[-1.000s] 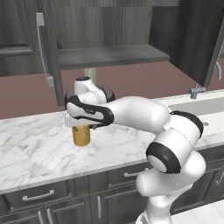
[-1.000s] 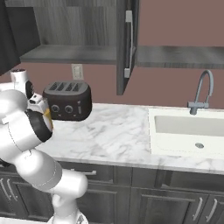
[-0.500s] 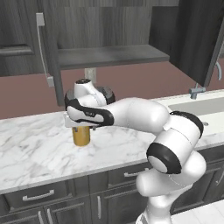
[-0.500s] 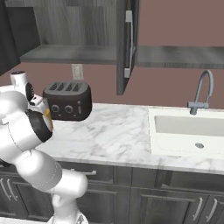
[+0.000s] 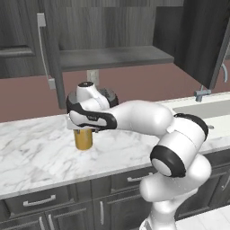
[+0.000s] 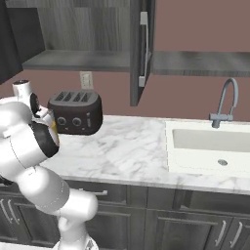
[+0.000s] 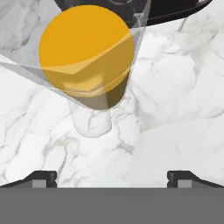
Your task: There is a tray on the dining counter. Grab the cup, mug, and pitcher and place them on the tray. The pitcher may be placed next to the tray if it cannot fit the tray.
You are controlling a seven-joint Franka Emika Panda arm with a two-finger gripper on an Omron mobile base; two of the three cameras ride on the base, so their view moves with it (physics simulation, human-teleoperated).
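1. My gripper (image 7: 112,177) hangs just above the pitcher (image 5: 84,138), fingers spread wide with nothing between them. In the hand view the two tips sit far apart at the bottom, and the pitcher's amber top lies ahead of them and off to one side, not yet between them.

2. The pitcher stands upright on the marble worktop (image 5: 40,152), directly under my hand in the left base view. A dark toaster (image 6: 76,112) stands beyond it, close behind.

3. Handling, as I judge it: clear glass, stiff and smooth, so likely slippery and breakable. The amber fill suggests real weight, and a tilt could spill or let it slide.

4. I would take hold across the round body, below the clear rim band, with the fingers straddling the widest part and squeezing evenly.

5. Against the earlier frames, nothing much differs: my hand sits over the pitcher as it did a second ago, fingers just as wide, and the pitcher has not shifted.
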